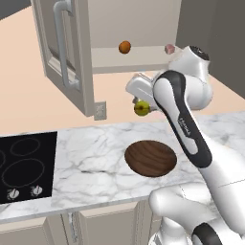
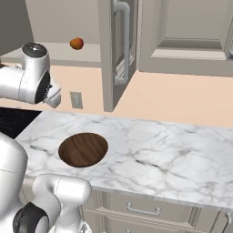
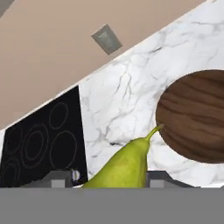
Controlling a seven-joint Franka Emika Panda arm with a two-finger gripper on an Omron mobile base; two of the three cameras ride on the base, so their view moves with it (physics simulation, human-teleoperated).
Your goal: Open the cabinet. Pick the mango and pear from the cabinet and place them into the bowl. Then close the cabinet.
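Observation:
A yellow-green pear [image 3: 124, 166] sits between my gripper's [image 1: 140, 103] fingers, which are shut on it. It hangs in the air above the counter, just behind and left of the bowl [image 1: 150, 158]. That bowl, dark brown wood and holding nothing, also appears in the right base view [image 2: 83, 149] and the hand view [image 3: 197, 116]. The wall cabinet's left door [image 1: 62, 52] stands swung open. An orange mango [image 1: 125, 47] rests on the cabinet shelf, also visible from the right [image 2: 77, 43].
A black cooktop [image 1: 24, 165] is set into the marble counter [image 1: 91, 158] left of the bowl. A wall outlet [image 1: 100, 110] sits below the cabinet. A small pink object [image 1: 169, 49] stands on the shelf's right. The cabinet's right door [image 2: 186, 36] is swung open too.

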